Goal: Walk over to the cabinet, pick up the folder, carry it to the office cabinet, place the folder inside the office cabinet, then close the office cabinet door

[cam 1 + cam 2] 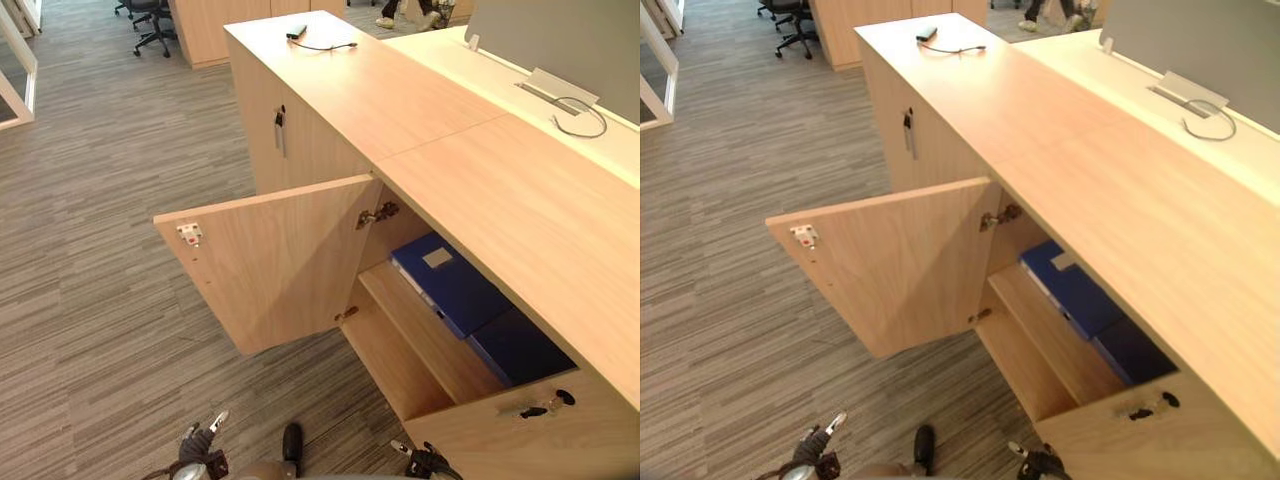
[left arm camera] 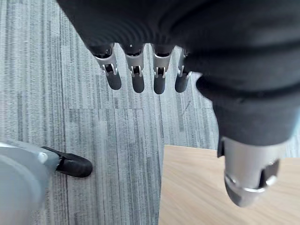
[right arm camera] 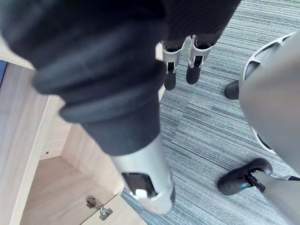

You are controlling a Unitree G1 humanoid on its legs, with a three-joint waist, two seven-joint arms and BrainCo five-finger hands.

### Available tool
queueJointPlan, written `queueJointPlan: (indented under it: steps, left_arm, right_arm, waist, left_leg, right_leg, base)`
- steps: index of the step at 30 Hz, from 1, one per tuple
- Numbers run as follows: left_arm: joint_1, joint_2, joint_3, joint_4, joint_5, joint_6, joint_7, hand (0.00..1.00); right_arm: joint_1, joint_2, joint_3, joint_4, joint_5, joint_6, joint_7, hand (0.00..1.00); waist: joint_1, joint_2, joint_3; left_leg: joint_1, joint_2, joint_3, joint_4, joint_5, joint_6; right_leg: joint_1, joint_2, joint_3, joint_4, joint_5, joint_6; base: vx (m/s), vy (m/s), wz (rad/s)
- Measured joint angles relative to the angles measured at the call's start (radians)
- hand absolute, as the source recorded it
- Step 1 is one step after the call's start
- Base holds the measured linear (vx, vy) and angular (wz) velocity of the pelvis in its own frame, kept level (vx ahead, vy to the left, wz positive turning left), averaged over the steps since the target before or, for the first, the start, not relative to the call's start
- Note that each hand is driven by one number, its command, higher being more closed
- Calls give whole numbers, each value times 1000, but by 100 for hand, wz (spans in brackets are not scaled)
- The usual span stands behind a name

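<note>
A blue folder [image 1: 450, 285] lies flat on the upper shelf inside the light wood office cabinet [image 1: 470, 180], with a darker blue folder [image 1: 520, 345] beside it to the right. The cabinet door [image 1: 270, 260] stands swung wide open toward me. My left hand [image 1: 203, 445] hangs low in front of the door, its fingers [image 2: 138, 77] straight over the carpet and holding nothing. At the lower right, by the open compartment, my right hand [image 1: 425, 462] also hangs with relaxed fingers [image 3: 171, 70] and nothing in it.
A second door [image 1: 545, 430] with a lock lies at the lower right. A closed cabinet door with a key [image 1: 280, 130] is further along. A black device with a cable [image 1: 298, 33] rests on the cabinet top. An office chair [image 1: 150, 20] and a person's shoes [image 1: 385, 22] are far back.
</note>
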Motion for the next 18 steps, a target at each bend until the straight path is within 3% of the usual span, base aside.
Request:
queueJointPlan:
  steps: [4, 7, 10, 13, 14, 16, 17, 18]
  left_arm:
    - [12, -9, -5, 9, -77, -1, -19, 0]
    - [-7, -5, -18, 4, -159, -4, -25, 0]
    - [38, -2, -2, -55, -198, -5, -31, 0]
    - [112, 39, 238, -149, -289, -22, -92, 0]
    - [112, 52, 265, -149, -305, -23, -93, 0]
    - [107, 107, 348, -148, -344, -27, -94, 0]
    - [82, 123, 376, -148, -351, -28, -94, 0]
    - [62, 133, 383, -148, -363, -27, -94, 0]
  right_arm:
    - [12, -7, 13, 0, 0, 0, 0, 0]
    - [14, -13, 18, 0, 6, -2, 0, 0]
    - [12, -18, 7, -2, 28, -1, 0, 0]
    - [14, -40, -30, -6, 68, -17, 7, 0]
    - [14, -46, -32, -7, 76, -22, 7, 0]
    - [12, -47, -53, -15, 88, -40, 7, 0]
    - [11, -54, -73, -14, 104, -44, 6, 0]
    - [17, -61, -78, -11, 118, -41, 7, 0]
  waist:
    - [3, 0, -1]
    - [8, 1, 13]
    - [25, 12, 23]
    - [41, 21, 15]
    - [43, 24, 15]
    - [41, 16, 10]
    - [38, 21, 12]
    - [35, 37, 3]
  left_leg:
    - [-1, 19, 2, 2, -5, -8]
    - [-93, 36, 7, 148, -51, -25]
    - [-94, 55, 4, 192, -69, -36]
    - [-87, 67, 4, 166, -61, -49]
    - [-89, 69, 6, 151, -63, -45]
    - [-87, 87, 96, 114, -92, -72]
    - [-128, 110, 119, 217, -109, -31]
    - [-137, 143, 118, 276, -126, -43]
  right_leg:
    - [-4, 17, 0, 3, 6, -8]
    - [-43, 14, -2, 56, 7, -6]
    - [-68, 14, 3, 137, 2, -2]
    - [-85, 13, 3, 150, -29, 8]
    - [-87, 15, 3, 142, -33, 9]
    - [-85, 13, -5, 67, -33, 10]
    - [-92, 11, -18, 40, -29, 11]
    - [-99, 16, -20, 38, -24, 8]
  base:
    - [7, -51, -3]
    - [7, -7, 6]
    - [-22, -23, -9]
    - [-48, -76, -4]
    - [-144, -150, -4]
    - [-139, -171, -10]
    - [-61, -136, -10]
    - [-8, -141, 4]
